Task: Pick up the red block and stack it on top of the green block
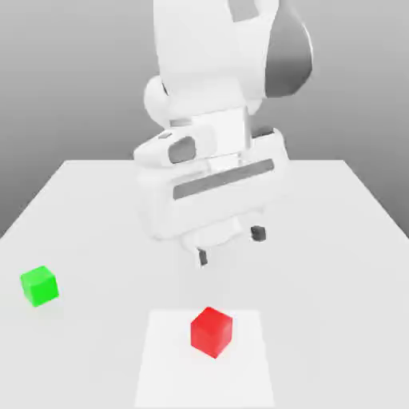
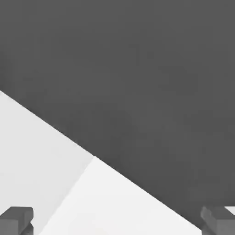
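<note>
The red block (image 1: 212,331) sits on a lighter white patch (image 1: 168,367) at the table's front centre. The green block (image 1: 39,285) rests on the table at the exterior view's left, well apart from the red one. My gripper (image 1: 230,245) hangs above the table behind the red block, open, with nothing between its dark fingertips (image 1: 258,233). In the hand view the two fingertips (image 2: 16,219) stand wide apart, with the table's edge and the dark floor beyond.
The white table (image 1: 335,240) stretches from the arm's base to the front. The lighter patch's corner (image 2: 94,158) meets the table edge in the hand view. The arm's white body (image 1: 216,80) rises over the table's middle.
</note>
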